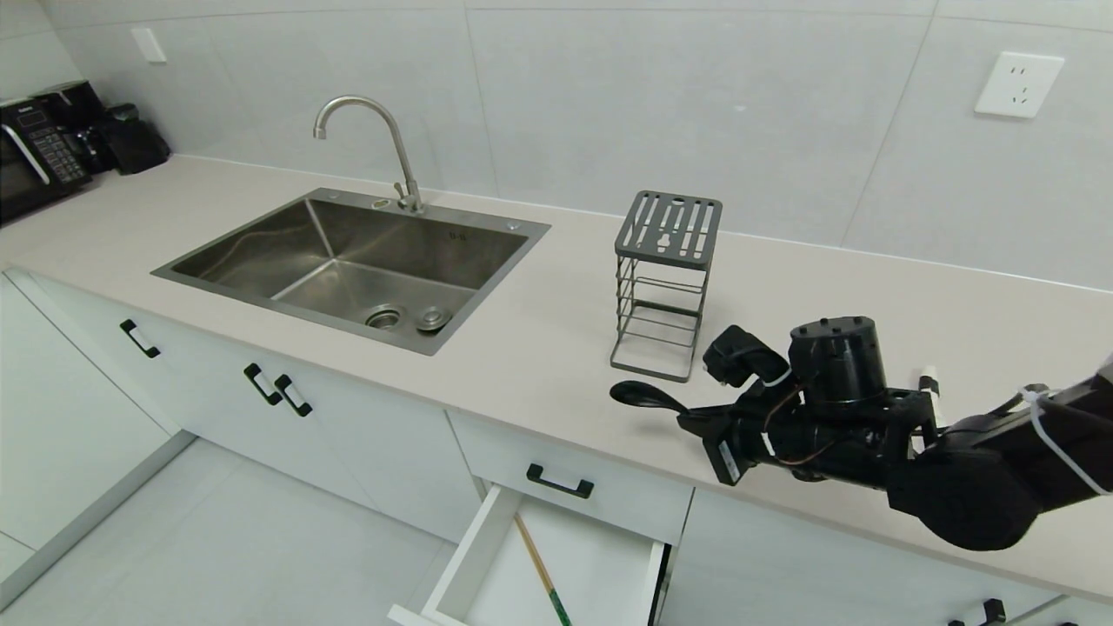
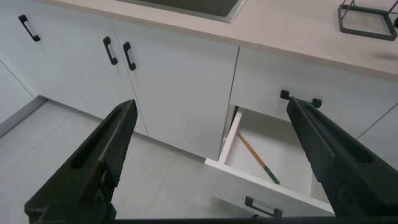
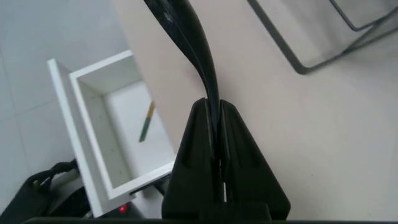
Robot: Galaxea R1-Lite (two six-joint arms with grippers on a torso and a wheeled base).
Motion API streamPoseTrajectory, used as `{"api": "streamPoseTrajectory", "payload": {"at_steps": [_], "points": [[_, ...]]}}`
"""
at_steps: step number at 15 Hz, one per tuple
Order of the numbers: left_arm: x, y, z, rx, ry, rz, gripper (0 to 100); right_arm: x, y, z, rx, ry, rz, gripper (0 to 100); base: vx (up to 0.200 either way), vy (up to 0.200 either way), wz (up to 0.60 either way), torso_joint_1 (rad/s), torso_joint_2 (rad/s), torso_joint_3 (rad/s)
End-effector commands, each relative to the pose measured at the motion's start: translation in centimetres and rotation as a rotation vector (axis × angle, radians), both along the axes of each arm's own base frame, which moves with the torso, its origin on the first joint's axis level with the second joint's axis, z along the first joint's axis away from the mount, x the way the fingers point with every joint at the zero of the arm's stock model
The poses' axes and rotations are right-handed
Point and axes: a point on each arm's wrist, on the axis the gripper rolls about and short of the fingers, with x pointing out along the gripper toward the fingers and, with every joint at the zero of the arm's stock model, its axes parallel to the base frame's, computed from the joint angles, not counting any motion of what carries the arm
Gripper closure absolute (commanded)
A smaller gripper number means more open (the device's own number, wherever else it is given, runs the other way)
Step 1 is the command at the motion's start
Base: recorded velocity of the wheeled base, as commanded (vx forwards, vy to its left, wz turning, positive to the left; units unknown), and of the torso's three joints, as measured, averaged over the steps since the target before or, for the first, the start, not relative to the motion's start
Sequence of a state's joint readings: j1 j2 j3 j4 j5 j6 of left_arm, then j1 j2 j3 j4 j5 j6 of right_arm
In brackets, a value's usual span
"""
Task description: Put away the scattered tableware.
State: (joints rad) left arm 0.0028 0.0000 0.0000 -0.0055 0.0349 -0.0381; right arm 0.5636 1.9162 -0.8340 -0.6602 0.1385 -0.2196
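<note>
My right gripper [image 1: 693, 421] hovers over the counter's front edge, in front of the wire rack, shut on the handle of a black spoon [image 1: 642, 396]. The spoon's bowl points left, away from the arm. In the right wrist view the spoon [image 3: 186, 43] sticks out from the closed fingertips [image 3: 214, 118]. An open white drawer [image 1: 463, 556] lies below the counter and holds a wooden chopstick with a green tip [image 1: 541, 569]. My left gripper [image 2: 211, 155] hangs open in front of the cabinets, above the floor, with the drawer [image 2: 229, 142] and chopstick [image 2: 258, 160] beyond it.
A dark wire rack [image 1: 665, 283] stands on the beige counter [image 1: 539, 348] behind the spoon. A steel sink [image 1: 356, 261] with a tap is at the left. A small white item [image 1: 929, 381] lies behind my right wrist. Appliances sit at the far left.
</note>
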Motion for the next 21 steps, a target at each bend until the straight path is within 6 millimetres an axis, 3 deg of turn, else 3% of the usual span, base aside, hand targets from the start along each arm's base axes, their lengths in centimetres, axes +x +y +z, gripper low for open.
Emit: {"api": "streamPoseTrajectory", "payload": {"at_steps": [1,9,13,17,21], "points": [[0.0,0.0,0.0,0.0,-0.001,0.001,0,-2.8,0.3,1.8,0.043,-0.015,0.044,100,0.0,0.0,0.0,0.0,0.0,0.0],[0.0,0.0,0.0,0.0,-0.001,0.001,0,-8.6,-0.2,1.5,0.082,-0.021,0.148,100,0.0,0.0,0.0,0.0,0.0,0.0],[0.0,0.0,0.0,0.0,-0.001,0.001,0,-10.7,0.7,0.9,0.078,0.025,0.217,100,0.0,0.0,0.0,0.0,0.0,0.0],[0.0,0.0,0.0,0.0,0.001,0.001,0,-11.5,2.8,0.0,0.059,0.044,0.284,100,0.0,0.0,0.0,0.0,0.0,0.0],[0.0,0.0,0.0,0.0,-0.001,0.001,0,-10.5,5.7,1.7,0.119,-0.018,0.319,100,0.0,0.0,0.0,0.0,0.0,0.0]]}}
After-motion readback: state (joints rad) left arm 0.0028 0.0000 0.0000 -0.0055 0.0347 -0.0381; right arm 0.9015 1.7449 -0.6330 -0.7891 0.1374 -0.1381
